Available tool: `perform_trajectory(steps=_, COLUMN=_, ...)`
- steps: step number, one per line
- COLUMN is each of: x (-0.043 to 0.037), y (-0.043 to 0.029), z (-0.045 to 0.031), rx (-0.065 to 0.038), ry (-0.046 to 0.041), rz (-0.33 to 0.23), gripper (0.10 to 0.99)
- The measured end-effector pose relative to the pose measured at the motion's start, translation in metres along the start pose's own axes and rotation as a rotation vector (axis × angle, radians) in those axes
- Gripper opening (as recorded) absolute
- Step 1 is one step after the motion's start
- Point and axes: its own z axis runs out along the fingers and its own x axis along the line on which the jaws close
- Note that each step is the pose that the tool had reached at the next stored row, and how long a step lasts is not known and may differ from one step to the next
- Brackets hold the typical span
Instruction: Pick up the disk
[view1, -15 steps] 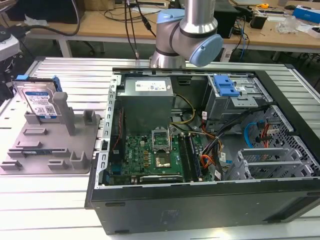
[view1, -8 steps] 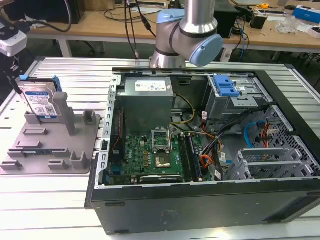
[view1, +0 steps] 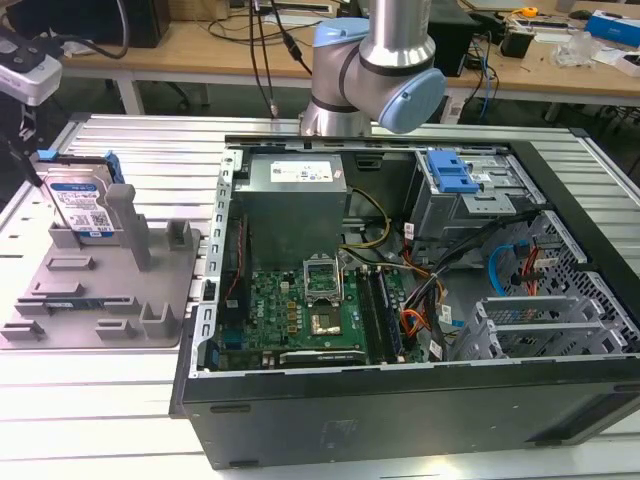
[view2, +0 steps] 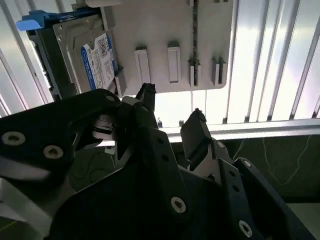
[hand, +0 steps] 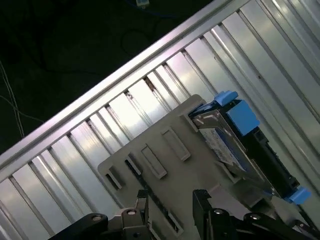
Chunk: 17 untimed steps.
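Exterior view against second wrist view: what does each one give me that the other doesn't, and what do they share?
Exterior view: the open computer case with its motherboard, and the arm behind it. Second wrist view: the gripper, open and holding nothing, apart from the disk. Shared: the disk standing on edge in the grey holder tray, on the slatted metal table.

the silver tubular robot arm (view1: 392, 30) has pale blue joint caps (view1: 415, 95). its black gripper (view2: 171, 106) bears round silver screws (view2: 176, 203).
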Motion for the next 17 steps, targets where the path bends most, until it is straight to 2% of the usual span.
perform_trajectory(steps=1, x=0.0, y=0.0, z=0.0, rx=0.0, ry=0.0011, rz=-0.038, gripper=0.482)
perform_trajectory(steps=12, x=0.0, y=0.0, z=0.0, rx=0.002, ry=0.0088, rz=-0.283, gripper=0.482)
perform_trajectory(steps=17, x=0.0, y=0.0, z=0.0001, rx=0.003, ry=0.0114, rz=-0.376, gripper=0.482)
